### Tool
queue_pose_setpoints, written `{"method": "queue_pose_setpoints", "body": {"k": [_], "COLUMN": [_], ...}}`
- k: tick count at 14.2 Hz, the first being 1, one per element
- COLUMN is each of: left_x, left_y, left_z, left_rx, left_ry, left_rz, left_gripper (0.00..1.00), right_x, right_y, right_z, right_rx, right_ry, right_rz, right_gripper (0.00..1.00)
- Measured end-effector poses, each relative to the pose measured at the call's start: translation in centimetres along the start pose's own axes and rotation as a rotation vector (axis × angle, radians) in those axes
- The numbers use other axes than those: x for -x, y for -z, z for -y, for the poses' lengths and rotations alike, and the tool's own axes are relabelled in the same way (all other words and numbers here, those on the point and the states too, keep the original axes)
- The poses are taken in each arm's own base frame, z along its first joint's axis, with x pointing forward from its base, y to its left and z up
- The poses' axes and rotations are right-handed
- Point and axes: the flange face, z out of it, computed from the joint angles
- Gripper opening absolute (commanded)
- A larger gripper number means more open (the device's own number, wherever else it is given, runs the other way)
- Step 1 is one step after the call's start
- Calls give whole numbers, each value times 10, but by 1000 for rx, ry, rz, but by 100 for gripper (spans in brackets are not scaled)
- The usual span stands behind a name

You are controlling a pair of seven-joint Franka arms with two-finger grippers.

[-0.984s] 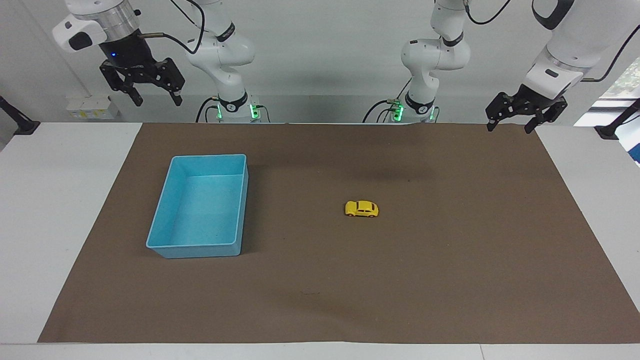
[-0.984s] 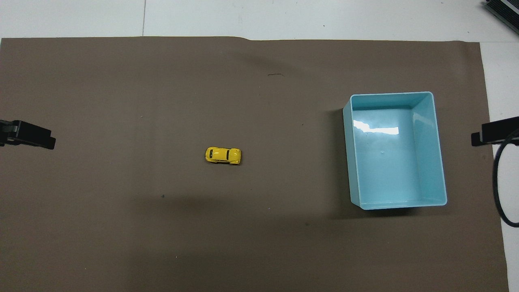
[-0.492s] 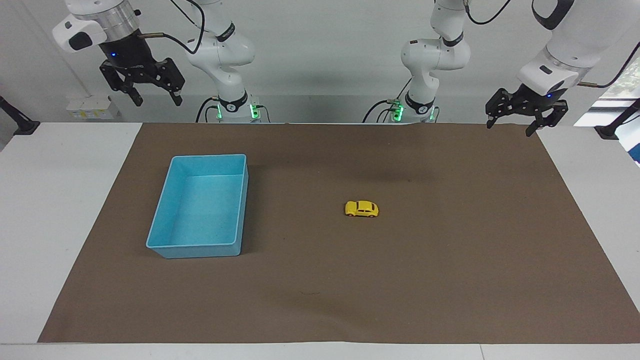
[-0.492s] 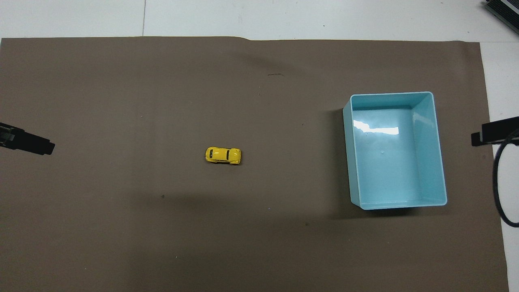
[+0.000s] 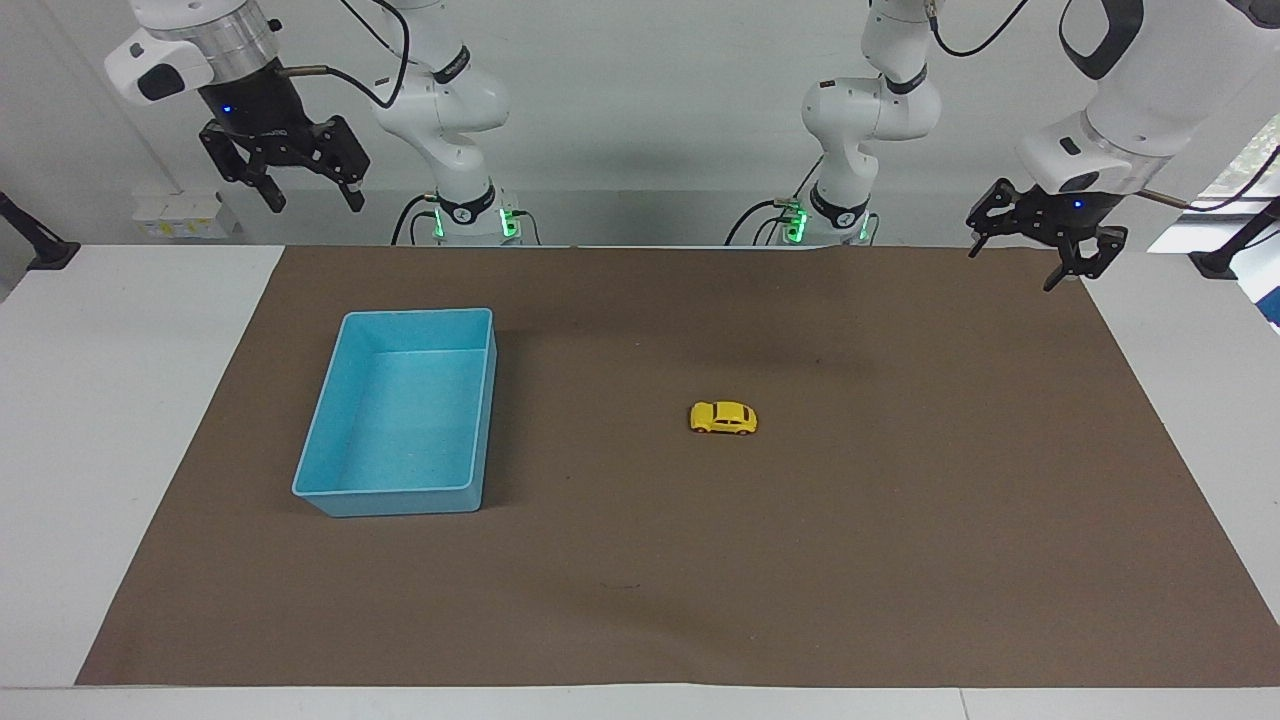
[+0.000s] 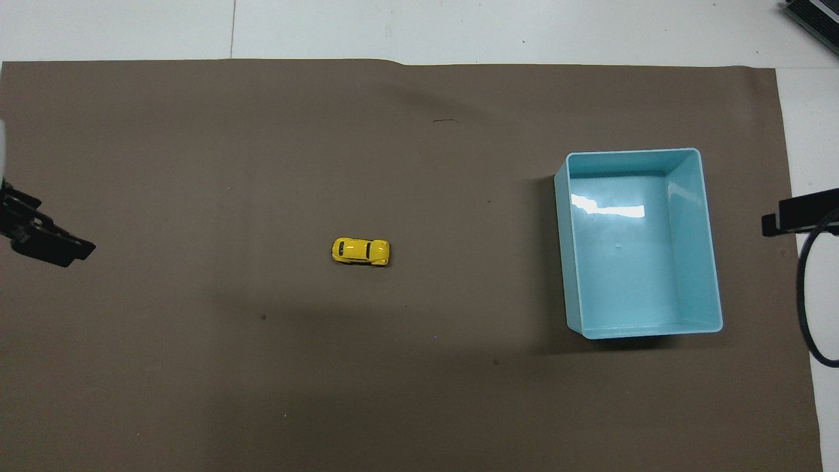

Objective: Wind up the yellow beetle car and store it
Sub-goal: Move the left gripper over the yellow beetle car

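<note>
The yellow beetle car (image 5: 723, 418) stands on its wheels on the brown mat near the table's middle; it also shows in the overhead view (image 6: 360, 252). The light-blue tray (image 5: 343, 489) sits on the mat toward the right arm's end, empty; it also shows in the overhead view (image 6: 712, 249). My left gripper (image 5: 1018, 252) is open and empty, raised over the middle of the mat's edge at the left arm's end; one finger of it shows in the overhead view (image 6: 46, 239). My right gripper (image 5: 283, 183) is open and empty, held high at the right arm's end, where that arm waits.
The brown mat (image 5: 900, 560) covers most of the white table (image 5: 120, 400). A black cable loop (image 6: 809, 301) hangs at the right arm's end beside the tray. A dark device corner (image 6: 813, 16) lies at the table's corner farthest from the robots.
My left gripper has turned and shifted slightly toward the table's middle over the middle of the mat's edge. The right gripper, the car and the tray have not moved.
</note>
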Motion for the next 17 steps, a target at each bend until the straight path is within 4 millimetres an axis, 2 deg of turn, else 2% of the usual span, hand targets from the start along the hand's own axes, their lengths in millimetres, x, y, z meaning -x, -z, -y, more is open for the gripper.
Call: {"method": "queue_pose_setpoints", "body": {"k": [4, 8, 14, 17], "left_x": [-26, -56, -95, -125], "left_y": [-18, -37, -90, -127], "left_z": [3, -2, -8, -31], "left_rx": [-22, -39, 23, 40], "left_ry": [-222, -440, -668, -731], "left_rz": [-21, -69, -175, -160], "left_gripper": [100, 100, 100, 100], "right_x": [0, 0, 0, 0], "right_y": [0, 0, 0, 0], "right_z": [0, 0, 0, 0], "right_rx": [0, 0, 0, 0], "right_ry": [0, 0, 0, 0], "right_rz": [0, 0, 0, 0], "right_gripper": [100, 100, 100, 100]}}
